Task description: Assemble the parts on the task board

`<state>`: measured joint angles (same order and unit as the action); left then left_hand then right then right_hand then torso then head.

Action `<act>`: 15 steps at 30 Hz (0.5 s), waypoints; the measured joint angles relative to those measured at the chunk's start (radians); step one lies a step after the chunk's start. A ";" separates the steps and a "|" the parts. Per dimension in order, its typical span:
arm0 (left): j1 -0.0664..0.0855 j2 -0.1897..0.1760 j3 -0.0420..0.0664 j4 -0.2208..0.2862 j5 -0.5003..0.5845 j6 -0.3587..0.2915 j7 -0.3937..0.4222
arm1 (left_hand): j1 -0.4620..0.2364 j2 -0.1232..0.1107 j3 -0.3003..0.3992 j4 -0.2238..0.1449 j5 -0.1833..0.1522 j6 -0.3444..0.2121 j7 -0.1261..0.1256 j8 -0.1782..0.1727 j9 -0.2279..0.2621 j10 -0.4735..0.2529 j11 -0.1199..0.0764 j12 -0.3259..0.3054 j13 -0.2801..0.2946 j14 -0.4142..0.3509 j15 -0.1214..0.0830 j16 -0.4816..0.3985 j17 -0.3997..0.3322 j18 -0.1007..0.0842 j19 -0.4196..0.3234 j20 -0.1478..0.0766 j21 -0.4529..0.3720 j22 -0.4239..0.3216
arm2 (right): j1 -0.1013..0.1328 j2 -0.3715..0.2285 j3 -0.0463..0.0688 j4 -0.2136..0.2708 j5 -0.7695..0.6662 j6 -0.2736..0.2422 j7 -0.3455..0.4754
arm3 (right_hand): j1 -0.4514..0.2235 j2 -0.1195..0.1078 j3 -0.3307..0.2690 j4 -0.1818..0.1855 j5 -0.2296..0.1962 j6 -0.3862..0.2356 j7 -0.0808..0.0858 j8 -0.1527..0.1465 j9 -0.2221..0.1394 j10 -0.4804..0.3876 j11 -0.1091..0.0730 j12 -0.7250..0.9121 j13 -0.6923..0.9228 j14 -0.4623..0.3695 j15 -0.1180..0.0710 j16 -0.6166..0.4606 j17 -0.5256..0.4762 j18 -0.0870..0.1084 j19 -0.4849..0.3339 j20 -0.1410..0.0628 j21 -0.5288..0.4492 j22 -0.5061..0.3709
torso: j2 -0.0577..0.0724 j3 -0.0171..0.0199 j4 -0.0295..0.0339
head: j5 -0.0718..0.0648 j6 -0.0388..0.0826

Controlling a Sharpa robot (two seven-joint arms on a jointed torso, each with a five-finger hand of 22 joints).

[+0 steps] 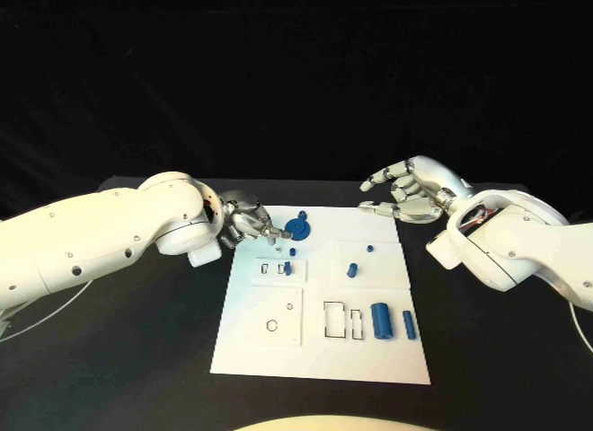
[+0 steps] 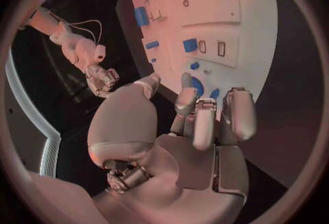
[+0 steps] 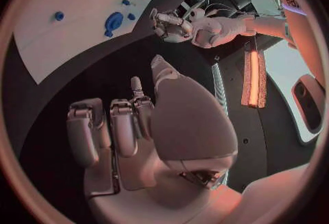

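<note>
Broadly, we see the black table (image 1: 141,359) carrying the white task board (image 1: 375,359) at its middle, with our two white arms coming in from either side. Our left hand (image 1: 250,222) hovers at the board's far left corner, fingers curled loosely and apart, gripping nothing; its fingertips sit just beside the round blue part (image 1: 296,227). Our right hand (image 1: 407,192) hangs off the board's far right corner over the table, fingers bent but spread, also holding nothing. On the board's near right lie two blue cylinders, a thicker one (image 1: 381,321) and a thinner one (image 1: 410,324), side by side. Beside them stand two rectangular outlines (image 1: 335,320). Smaller blue parts sit mid-board: one (image 1: 352,268) near the centre, one (image 1: 287,268) on the small left plate, and a tiny one (image 1: 370,247) farther back.
</note>
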<state>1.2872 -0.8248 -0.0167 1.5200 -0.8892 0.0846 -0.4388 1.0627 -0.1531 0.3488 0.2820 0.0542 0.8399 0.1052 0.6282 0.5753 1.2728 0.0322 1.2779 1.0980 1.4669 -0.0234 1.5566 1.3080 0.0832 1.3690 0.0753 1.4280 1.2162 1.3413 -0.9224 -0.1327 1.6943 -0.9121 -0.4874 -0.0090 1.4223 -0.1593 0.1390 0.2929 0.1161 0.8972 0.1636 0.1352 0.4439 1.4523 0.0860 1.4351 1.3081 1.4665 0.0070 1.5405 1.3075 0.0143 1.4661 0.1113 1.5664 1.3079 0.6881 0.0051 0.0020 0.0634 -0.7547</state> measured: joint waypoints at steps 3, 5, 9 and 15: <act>0.006 0.022 -0.007 -0.013 -0.034 0.010 -0.030 | -0.005 0.005 -0.004 0.004 0.000 0.000 0.000 0.002 0.003 0.000 0.000 0.000 0.004 0.000 0.000 0.000 0.000 0.000 0.000 0.000 0.000 0.001 | 0.001 0.000 0.000 -0.011 0.006 0.000 0.000 | 0.000 0.000 -0.004 -0.002 0.000 0.000 0.000 0.000 0.000 0.000 0.000 0.000 0.000 0.000 0.000 0.000 0.000 0.000 0.000 0.000 0.000 0.000 | 0.000 0.0002 0.0000 | 0.002 -0.001; 0.009 0.035 -0.011 -0.024 -0.051 0.015 -0.044 | -0.011 0.011 -0.008 0.008 0.000 0.000 0.000 0.002 0.006 0.000 0.000 0.000 0.004 0.000 0.000 0.000 0.000 0.000 0.000 0.000 0.000 0.003 | 0.001 0.002 0.000 -0.018 0.009 0.000 0.000 | 0.000 0.000 -0.004 -0.002 0.000 0.000 0.000 0.000 0.000 0.000 0.000 0.000 0.000 0.000 0.000 0.000 0.000 0.000 0.000 0.000 0.000 0.000 | 0.000 0.0002 -0.0004 | 0.004 -0.002; 0.012 0.061 -0.016 -0.041 -0.071 0.026 -0.063 | -0.014 0.014 -0.011 0.011 0.000 0.000 0.000 0.005 0.008 0.000 0.000 0.000 0.003 -0.004 -0.003 0.000 0.000 0.000 0.000 0.000 0.000 0.003 | 0.001 0.005 0.000 -0.030 0.012 -0.001 -0.003 | -0.003 0.003 -0.004 -0.002 0.000 0.000 0.000 0.000 0.000 0.000 0.000 0.000 0.000 0.000 0.000 0.000 0.000 0.000 0.000 0.000 0.000 0.000 | 0.000 0.0003 -0.0015 | 0.008 -0.003; 0.013 0.094 -0.031 -0.061 -0.089 0.048 -0.081 | -0.020 0.020 -0.016 0.010 0.000 0.000 0.000 0.005 0.010 0.000 0.000 0.000 0.000 -0.004 -0.003 0.000 0.000 0.000 0.000 0.000 0.000 0.007 | 0.001 0.013 0.000 -0.039 0.012 -0.001 -0.007 | -0.004 0.004 -0.004 -0.002 0.000 0.000 0.000 0.000 0.000 0.000 0.000 0.000 0.000 0.000 0.000 -0.004 0.000 0.000 0.000 0.000 0.000 0.000 | 0.001 -0.0007 -0.0019 | 0.009 -0.006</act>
<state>1.3006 -0.7313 -0.0482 1.4588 -0.9785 0.1326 -0.5197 1.0430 -0.1333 0.3323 0.2924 0.0543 0.8399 0.1053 0.6336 0.5850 1.2727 0.0323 1.2779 1.0983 1.4633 -0.0268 1.5566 1.3079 0.0833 1.3689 0.0754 1.4280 1.2229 1.3426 -0.9097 -0.1327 1.6549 -0.8998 -0.4881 -0.0157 1.4184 -0.1554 0.1351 0.2910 0.1161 0.8973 0.1636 0.1352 0.4439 1.4523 0.0859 1.4350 1.3079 1.4664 0.0070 1.5365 1.3073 0.0143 1.4661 0.1113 1.5664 1.3077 0.6891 0.0044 0.0001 0.0726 -0.7605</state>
